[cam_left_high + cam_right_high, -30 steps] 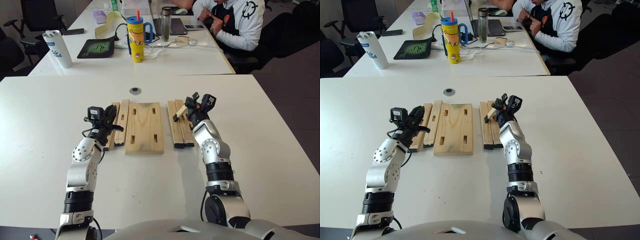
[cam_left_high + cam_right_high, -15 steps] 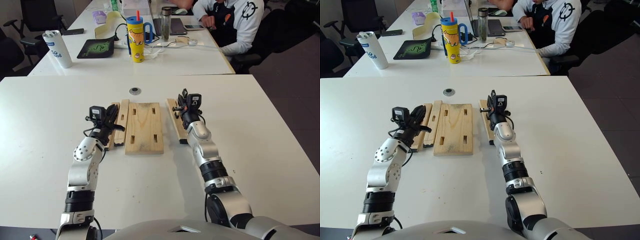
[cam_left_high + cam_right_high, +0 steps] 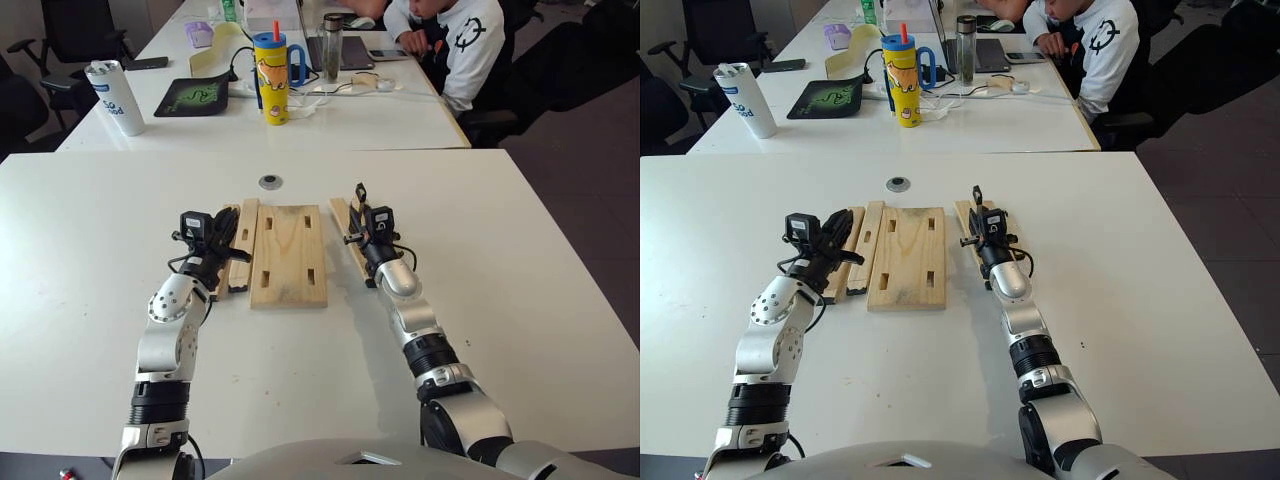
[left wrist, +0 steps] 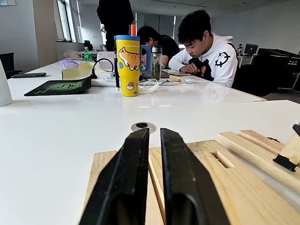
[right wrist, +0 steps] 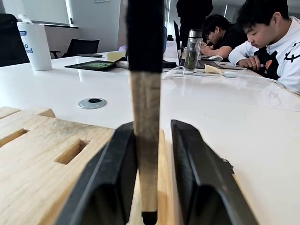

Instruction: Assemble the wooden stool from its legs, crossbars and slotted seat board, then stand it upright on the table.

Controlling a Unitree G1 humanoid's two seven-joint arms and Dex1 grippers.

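Note:
The slotted seat board (image 3: 288, 258) lies flat in the middle of the white table (image 3: 90, 250). Slotted wooden legs (image 3: 244, 243) lie to its left, and more slats (image 3: 348, 232) to its right. My left gripper (image 3: 228, 248) rests low over the left slats, its fingers (image 4: 136, 154) shut with nothing between them. My right gripper (image 3: 364, 222) is over the right slats, next to the seat board's (image 5: 42, 150) right edge. It is partly open around a short wooden crossbar (image 5: 145, 117) with a black tip (image 3: 976, 192), upright between its fingers.
A round cable grommet (image 3: 270, 182) sits just beyond the board. On the far table stand a yellow cup (image 3: 271, 70) and a white cup (image 3: 116, 96), with a person seated behind. Bare table stretches to both sides and in front.
My right gripper has swung left toward the seat board's edge and turned the crossbar from slanted to upright. The left gripper has hardly moved.

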